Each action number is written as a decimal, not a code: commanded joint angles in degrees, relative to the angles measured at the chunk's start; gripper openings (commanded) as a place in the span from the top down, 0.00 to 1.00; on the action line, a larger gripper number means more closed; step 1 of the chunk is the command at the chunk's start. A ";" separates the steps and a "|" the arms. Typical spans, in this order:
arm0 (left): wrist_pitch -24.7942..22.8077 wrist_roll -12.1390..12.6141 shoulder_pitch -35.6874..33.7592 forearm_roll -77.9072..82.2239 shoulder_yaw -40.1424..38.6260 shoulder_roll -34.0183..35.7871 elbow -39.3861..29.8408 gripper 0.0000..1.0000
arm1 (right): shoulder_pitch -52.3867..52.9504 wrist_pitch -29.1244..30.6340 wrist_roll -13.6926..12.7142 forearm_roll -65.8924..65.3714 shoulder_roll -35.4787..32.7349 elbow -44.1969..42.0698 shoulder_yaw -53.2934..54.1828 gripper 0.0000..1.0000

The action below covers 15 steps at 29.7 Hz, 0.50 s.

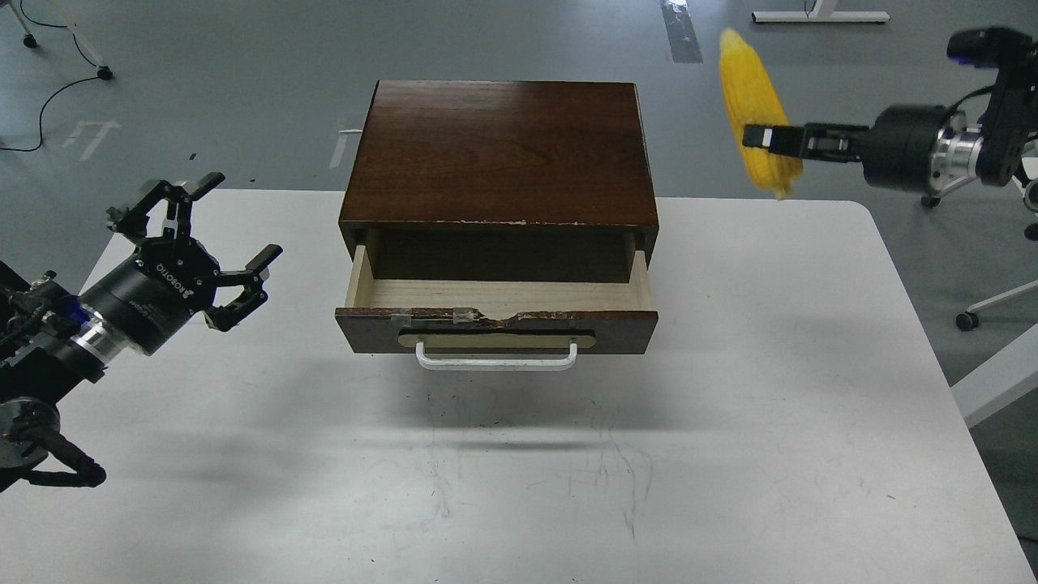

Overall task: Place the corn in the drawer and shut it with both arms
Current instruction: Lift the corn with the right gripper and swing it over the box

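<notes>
The dark brown drawer (496,327) stands pulled open in the middle of the white table, its pale wood inside empty and its white bar handle (496,359) facing me. My right gripper (764,138) is shut on the bright yellow corn (756,101) and holds it high in the air, above and to the right of the cabinet's back right corner. The corn hangs tilted, its tapered end up. My left gripper (217,243) is open and empty, to the left of the drawer, above the table.
The drawer's brown cabinet (499,150) sits at the table's far edge. The white table (730,454) has scuff marks in front of the drawer. Chair legs and a white desk edge (997,373) lie beyond the table's right edge.
</notes>
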 commanded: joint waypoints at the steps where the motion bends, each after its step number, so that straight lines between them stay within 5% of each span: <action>1: 0.00 0.00 0.00 0.01 0.00 0.57 -0.17 0.00 | 6.39 1.09 0.01 -0.57 4.59 3.59 -3.47 0.91; 6: 0.00 0.00 0.00 -0.08 0.00 1.71 -0.35 0.00 | 15.53 0.66 0.01 -1.18 14.86 5.27 -12.78 0.87; 15: 0.00 0.00 0.00 -0.17 0.00 2.77 -0.43 0.00 | 16.34 -4.61 0.01 -12.60 25.34 4.04 -19.12 0.86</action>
